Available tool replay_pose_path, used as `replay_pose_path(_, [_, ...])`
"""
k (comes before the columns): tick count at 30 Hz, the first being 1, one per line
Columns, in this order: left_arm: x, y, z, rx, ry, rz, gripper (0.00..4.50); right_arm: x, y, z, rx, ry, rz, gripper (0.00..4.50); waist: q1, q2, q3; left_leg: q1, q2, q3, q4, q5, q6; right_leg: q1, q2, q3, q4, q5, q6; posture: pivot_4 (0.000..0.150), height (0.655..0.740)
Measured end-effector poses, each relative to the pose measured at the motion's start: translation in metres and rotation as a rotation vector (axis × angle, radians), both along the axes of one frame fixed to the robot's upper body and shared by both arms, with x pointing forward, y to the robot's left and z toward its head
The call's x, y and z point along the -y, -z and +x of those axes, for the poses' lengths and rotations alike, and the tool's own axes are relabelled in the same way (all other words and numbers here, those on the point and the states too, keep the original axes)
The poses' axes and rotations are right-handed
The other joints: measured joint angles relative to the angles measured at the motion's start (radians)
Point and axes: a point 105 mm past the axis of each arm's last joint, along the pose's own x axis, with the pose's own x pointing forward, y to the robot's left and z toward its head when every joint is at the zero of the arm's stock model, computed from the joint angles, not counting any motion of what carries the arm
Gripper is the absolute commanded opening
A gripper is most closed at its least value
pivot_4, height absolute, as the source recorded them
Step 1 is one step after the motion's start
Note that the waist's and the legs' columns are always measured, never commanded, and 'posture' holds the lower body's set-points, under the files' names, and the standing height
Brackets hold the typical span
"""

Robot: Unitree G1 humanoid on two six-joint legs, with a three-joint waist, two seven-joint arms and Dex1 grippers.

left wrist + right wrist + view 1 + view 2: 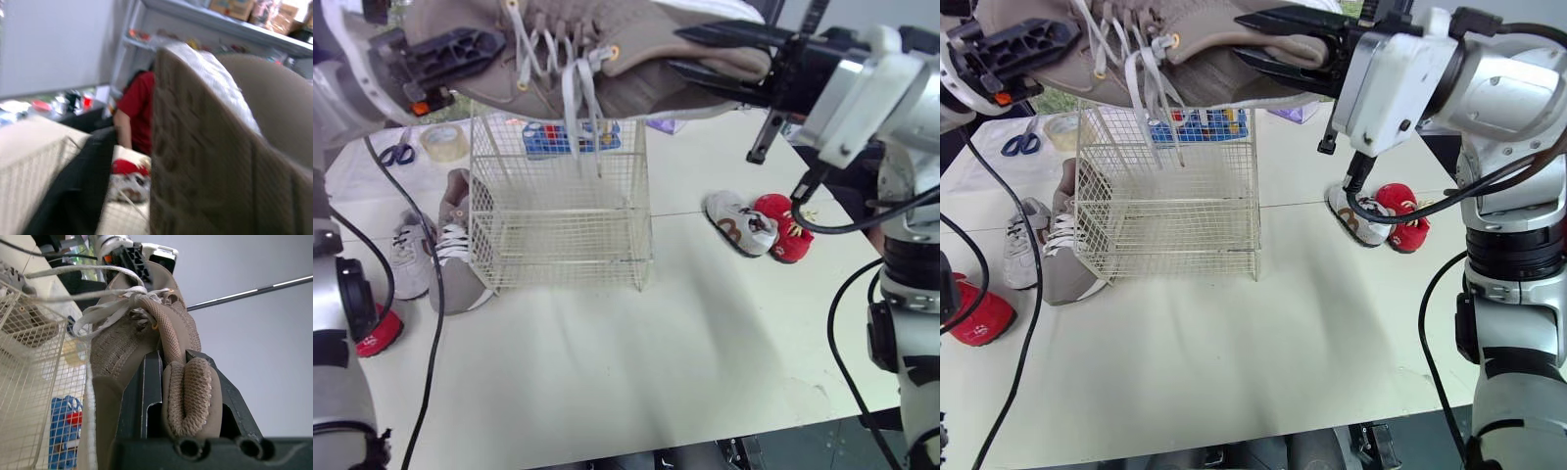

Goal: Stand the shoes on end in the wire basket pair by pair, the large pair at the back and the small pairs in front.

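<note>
A large tan shoe (617,73) with white laces hangs lying on its side, high above the wire basket (558,211). My left gripper (450,51) is closing on its toe end, and the ribbed sole (205,161) sits close in the left wrist view. My right gripper (188,396) is shut on the padded heel collar, both fingers outside the shoe. The laces dangle above the basket's open top. The basket holds nothing. The matching tan shoe (460,255) lies against the basket's left side.
A small grey-white shoe (406,257) and a small red shoe (377,333) lie at the left. A white-brown shoe (741,223) and a red one (785,227) lie at the right. Tape (443,142), scissors (399,152) and a blue tray (568,137) sit behind. A person in red (137,105) sits beyond the table.
</note>
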Motion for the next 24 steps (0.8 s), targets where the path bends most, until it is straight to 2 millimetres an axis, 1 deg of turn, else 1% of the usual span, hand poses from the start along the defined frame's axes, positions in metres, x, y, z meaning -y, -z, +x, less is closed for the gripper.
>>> replay_pose_path(2, [-0.002,0.002,0.002,-0.018,-0.02,0.007,0.9,-0.001,0.001,-0.002,0.008,-0.006,-0.004,0.27,0.0,0.0,0.0,0.0,0.0,0.0,0.0,0.0,0.0,0.0,0.0,0.0,0.0,0.0,0.0,0.15,0.74])
replay_pose_path(3, [-0.002,0.002,0.002,-0.02,-0.023,0.005,0.71,-0.002,0.0,-0.004,0.014,-0.007,-0.005,0.27,0.0,0.0,0.0,0.0,0.0,0.0,0.0,0.0,0.0,0.0,0.0,0.0,0.0,0.0,0.0,0.15,0.74])
replay_pose_path(6, [0.0,0.0,0.004,-0.012,-0.044,0.002,0.65,-0.001,-0.001,-0.002,0.003,0.005,0.01,0.27,0.002,0.0,0.0,0.0,0.0,0.0,0.001,0.0,0.0,0.0,0.0,0.0,0.001,0.0,0.0,0.15,0.74])
replay_pose_path(8, [0.0,-0.002,0.004,-0.005,-0.064,-0.008,0.65,-0.001,-0.004,0.001,-0.033,0.007,0.06,1.23,0.002,0.0,0.0,0.0,0.0,0.0,0.001,0.0,0.0,0.0,0.0,0.0,0.001,0.0,0.0,0.15,0.74])
replay_pose_path(9, [0.0,-0.002,0.005,-0.012,-0.069,-0.022,0.65,0.0,-0.008,0.003,-0.059,-0.002,0.114,1.63,0.002,0.0,0.0,0.0,0.0,-0.001,0.001,0.0,0.0,0.0,-0.001,0.0,0.002,0.0,0.0,0.15,0.74])
replay_pose_path(12, [-0.004,0.004,0.012,-0.056,-0.102,-0.121,0.65,0.009,-0.021,0.011,-0.162,0.012,0.278,3.11,0.002,-0.001,0.0,0.0,0.0,-0.001,0.002,0.0,0.0,0.0,-0.001,0.0,0.005,0.0,0.0,0.15,0.74])
replay_pose_path(13, [-0.009,0.006,0.015,-0.074,-0.13,-0.181,0.65,0.016,-0.025,0.014,-0.197,0.024,0.34,3.54,0.003,-0.001,0.0,0.0,0.0,-0.002,0.003,0.0,0.0,0.0,-0.002,0.0,0.007,0.0,0.0,0.15,0.74])
replay_pose_path(14, [-0.017,0.005,0.018,-0.086,-0.166,-0.259,0.65,0.027,-0.028,0.018,-0.239,0.04,0.423,4.18,0.003,-0.001,0.0,0.0,0.0,-0.002,0.003,0.0,0.0,0.0,-0.003,0.0,0.008,0.0,0.0,0.15,0.74])
replay_pose_path(15, [-0.027,0.005,0.018,-0.081,-0.209,-0.353,0.65,0.042,-0.029,0.025,-0.295,0.059,0.532,4.49,0.003,-0.002,0.0,0.0,0.0,-0.003,0.003,0.0,0.0,0.0,-0.003,0.0,0.009,0.0,0.0,0.15,0.74])
replay_pose_path(17, [-0.033,0.005,0.015,-0.047,-0.246,-0.482,0.65,0.058,-0.032,0.033,-0.376,0.038,0.709,4.49,0.003,-0.002,0.0,0.002,0.001,-0.005,0.003,0.0,0.0,0.001,-0.006,0.001,0.012,0.0,0.0,0.15,0.74])
replay_pose_path(18, [-0.029,0.007,0.012,-0.032,-0.247,-0.577,0.65,0.069,-0.035,0.039,-0.443,-0.001,0.852,4.49,0.005,-0.003,0.0,0.002,0.001,-0.005,0.004,0.0,0.0,0.001,-0.006,0.001,0.012,0.0,0.0,0.15,0.74])
replay_pose_path(19, [-0.023,0.014,0.008,-0.038,-0.224,-0.679,0.65,0.079,-0.033,0.047,-0.532,-0.047,0.999,4.49,0.008,-0.005,-0.001,0.002,0.001,-0.006,0.005,0.001,0.0,0.001,-0.007,0.001,0.012,0.0,0.0,0.15,0.74])
replay_pose_path(20, [-0.02,0.018,0.006,-0.055,-0.217,-0.728,0.65,0.083,-0.03,0.052,-0.612,-0.083,1.072,4.49,0.008,-0.007,0.0,0.001,0.001,-0.006,0.006,0.001,-0.001,0.001,-0.006,0.0,0.013,0.0,0.0,0.15,0.74])
replay_pose_path(22, [-0.015,0.021,0.006,-0.09,-0.23,-0.819,0.65,0.082,-0.021,0.06,-0.806,-0.21,1.178,4.49,0.007,-0.008,0.0,0.001,0.001,-0.007,0.009,0.0,0.0,0.002,-0.006,0.0,0.014,0.001,0.0,0.15,0.74])
replay_pose_path(24, [-0.011,0.02,0.002,-0.112,-0.213,-0.913,0.65,0.065,-0.006,0.065,-1.019,-0.353,1.185,4.49,0.004,-0.008,0.0,0.001,0.001,-0.007,0.011,0.0,0.001,0.003,-0.006,0.0,0.014,0.001,0.0,0.15,0.74])
